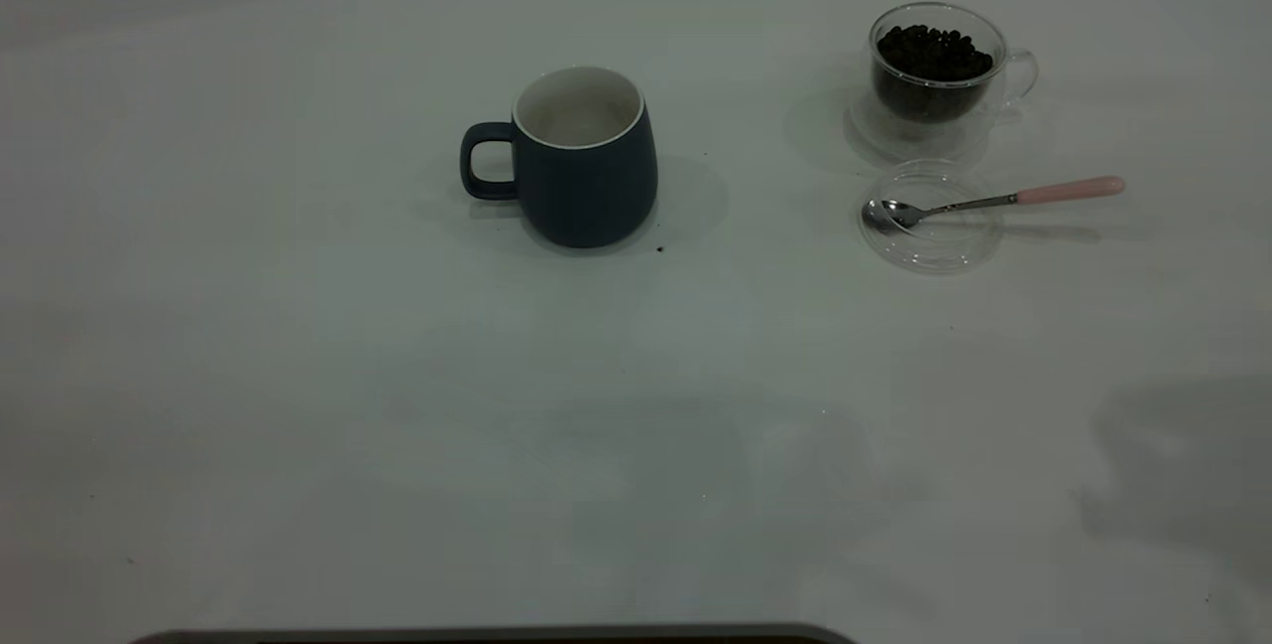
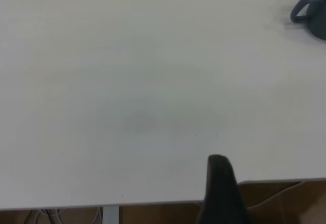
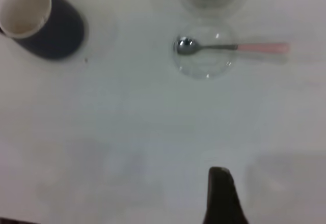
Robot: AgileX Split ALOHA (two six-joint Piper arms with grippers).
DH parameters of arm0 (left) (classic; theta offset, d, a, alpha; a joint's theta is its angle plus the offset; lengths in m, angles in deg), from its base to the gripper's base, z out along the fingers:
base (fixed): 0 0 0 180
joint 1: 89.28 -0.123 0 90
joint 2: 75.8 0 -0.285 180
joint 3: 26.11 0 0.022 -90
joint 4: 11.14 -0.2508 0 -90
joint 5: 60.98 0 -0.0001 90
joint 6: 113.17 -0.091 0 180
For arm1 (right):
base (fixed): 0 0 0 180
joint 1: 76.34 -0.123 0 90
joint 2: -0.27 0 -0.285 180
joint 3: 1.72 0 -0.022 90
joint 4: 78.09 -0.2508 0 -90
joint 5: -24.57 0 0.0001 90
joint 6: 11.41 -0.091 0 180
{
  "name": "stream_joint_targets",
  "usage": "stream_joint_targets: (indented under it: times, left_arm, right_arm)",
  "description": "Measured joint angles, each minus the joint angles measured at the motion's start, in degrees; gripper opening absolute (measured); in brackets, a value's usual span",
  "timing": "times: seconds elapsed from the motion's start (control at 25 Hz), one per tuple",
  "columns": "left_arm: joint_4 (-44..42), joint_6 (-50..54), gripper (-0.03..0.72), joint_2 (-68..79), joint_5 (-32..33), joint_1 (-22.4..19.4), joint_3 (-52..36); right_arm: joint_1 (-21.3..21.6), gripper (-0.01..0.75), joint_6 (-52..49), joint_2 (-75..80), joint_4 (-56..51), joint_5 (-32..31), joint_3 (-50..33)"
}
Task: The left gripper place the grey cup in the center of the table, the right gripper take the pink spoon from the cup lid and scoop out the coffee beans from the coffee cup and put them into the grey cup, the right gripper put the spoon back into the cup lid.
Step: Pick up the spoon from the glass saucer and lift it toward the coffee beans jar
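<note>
Only one dark finger (image 2: 220, 188) of the left gripper is showing at the table (image 1: 298, 376) edge, and one finger (image 3: 222, 196) of the right gripper; their spread cannot be told. The grey cup (image 1: 581, 167) is standing mid-table. The pink spoon (image 1: 994, 200) is lying on the cup lid (image 1: 929, 237), near the coffee cup (image 1: 934, 78) of coffee beans (image 1: 932, 53).

The grey cup (image 1: 586, 159) stands upright mid-table (image 1: 298, 376), well apart from the coffee cup (image 1: 939, 68) holding the coffee beans (image 1: 934, 53), and just before that cup lies the cup lid (image 1: 929, 227) bearing the pink spoon (image 1: 994, 200).
</note>
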Motion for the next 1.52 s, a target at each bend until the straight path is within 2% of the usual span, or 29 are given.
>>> stream_joint_targets:
  times: [0.36,0.48,0.64,0.8,1.04,1.36,1.52]
  left_arm:
    - [0.0,0.1,0.567,0.0,0.0,0.0,0.0]
    - [0.0,0.1,0.567,0.0,0.1,0.0,0.0]
    - [0.0,0.1,0.567,0.0,0.1,0.0,0.0]
    - [0.0,0.1,0.567,0.0,0.1,0.0,0.0]
    - [0.0,0.1,0.567,0.0,0.1,0.0,0.0]
    - [0.0,0.1,0.567,0.0,0.1,0.0,0.0]
    - [0.0,0.1,0.567,0.0,0.1,0.0,0.0]
  right_arm:
    - [0.5,0.523,10.9,23.5,-3.1,1.1,14.2]
    - [3.0,0.523,12.2,31.6,-5.0,0.5,18.4]
    - [8.9,0.523,16.7,42.9,-10.9,-3.5,23.6]
    - [13.3,0.523,27.0,52.5,-21.4,-6.4,26.8]
    - [15.2,0.523,42.8,61.7,-36.4,-9.7,29.8]
    - [19.9,0.523,47.0,68.6,-41.8,-11.0,34.1]
    - [20.4,0.523,48.4,71.6,-42.8,-15.5,35.5]
